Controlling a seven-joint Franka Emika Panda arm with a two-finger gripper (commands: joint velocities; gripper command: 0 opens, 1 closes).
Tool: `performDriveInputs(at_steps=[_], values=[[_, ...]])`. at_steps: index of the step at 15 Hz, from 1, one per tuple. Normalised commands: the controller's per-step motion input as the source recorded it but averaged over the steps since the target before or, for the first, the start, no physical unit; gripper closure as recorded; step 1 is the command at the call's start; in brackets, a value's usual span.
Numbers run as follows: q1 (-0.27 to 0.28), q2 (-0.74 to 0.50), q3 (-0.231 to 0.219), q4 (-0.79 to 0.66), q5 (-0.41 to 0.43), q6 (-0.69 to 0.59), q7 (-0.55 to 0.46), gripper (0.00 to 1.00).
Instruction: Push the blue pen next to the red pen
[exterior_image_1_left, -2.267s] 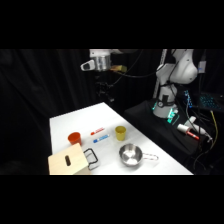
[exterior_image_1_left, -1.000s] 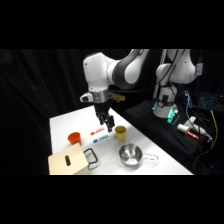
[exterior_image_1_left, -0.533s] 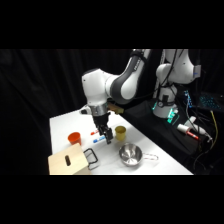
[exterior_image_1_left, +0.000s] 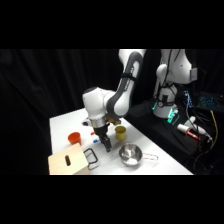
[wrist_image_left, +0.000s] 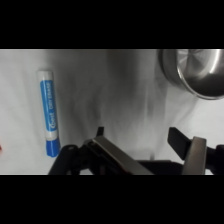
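The claw (exterior_image_1_left: 107, 145) is seen lowered close to the white bench (exterior_image_1_left: 62, 125), between the wooden board (exterior_image_1_left: 67, 162) with its black handle and the steel pan (exterior_image_1_left: 130, 154). In the wrist view the two fingers (wrist_image_left: 192, 150) are held apart with only bare bench between them, so the claw is released and nothing is grasped. The blue pen (wrist_image_left: 49, 111) is shown there lying flat on the bench, off to the left of the fingers and untouched by them, its blue cap nearest the linkage. The pan's rim is seen at the upper right of that view. A yellow cup (exterior_image_1_left: 120, 132) is placed just behind the claw, and an orange-red cup (exterior_image_1_left: 74, 137) stands further left. The red pen can only partly be made out.
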Motion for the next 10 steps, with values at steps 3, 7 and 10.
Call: performDriveInputs(at_steps=[3,7,10], values=[[-0.194,0.14,0.127,0.09,0.161,0.14,-0.13,0.0],[-0.19,0.08,0.069,0.05,0.122,0.13,-0.13,0.0],[-0.177,0.01,-0.01,0.03,0.072,0.11,-0.13,0.0]])
